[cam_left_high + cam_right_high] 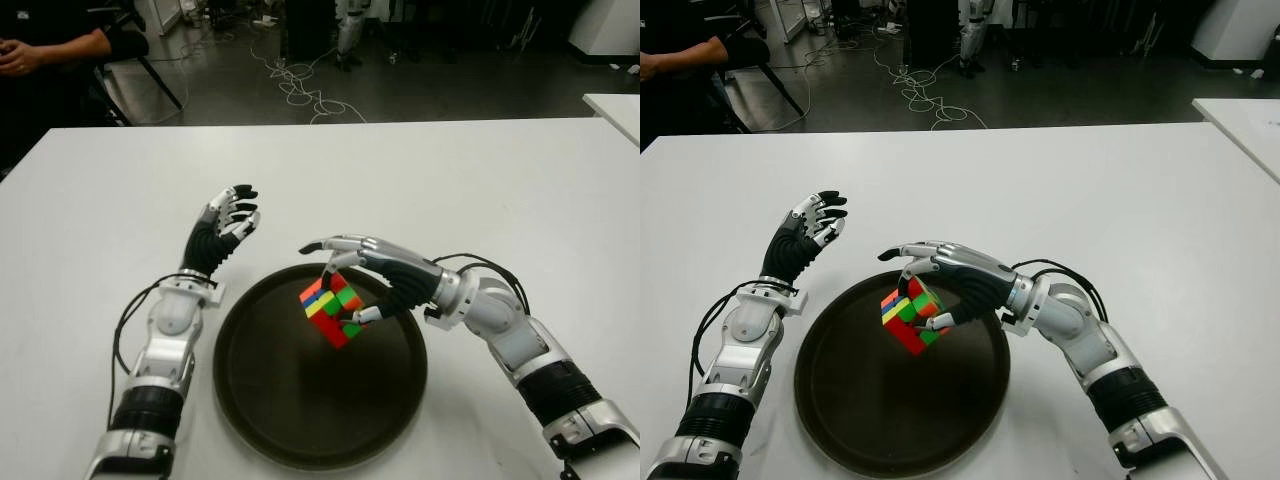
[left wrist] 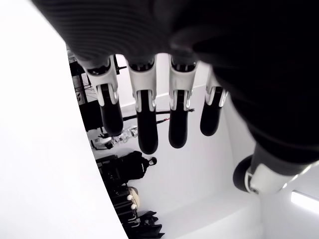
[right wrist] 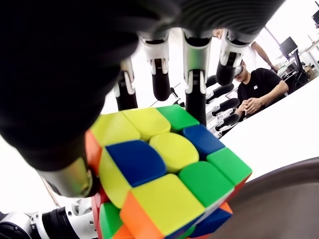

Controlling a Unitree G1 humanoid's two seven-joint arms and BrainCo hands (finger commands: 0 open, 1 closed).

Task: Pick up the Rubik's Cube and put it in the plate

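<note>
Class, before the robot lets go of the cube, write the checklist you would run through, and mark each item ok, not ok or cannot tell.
1. Rubik's Cube held in the right hand: ok, fingers wrap it.
2. Cube over the plate: ok, it shows inside the rim.
3. Cube already touching the plate's floor: cannot tell; it hangs tilted on a corner.
4. Plate free of other things: ok, only dark surface shows.
5. Left hand out of the way: ok, open, beside the plate's left rim, holding nothing.

Right hand [image 1: 352, 283] curled in grasp, arm reaching inward; left hand [image 1: 226, 226] raised, fingers relaxed.
</note>
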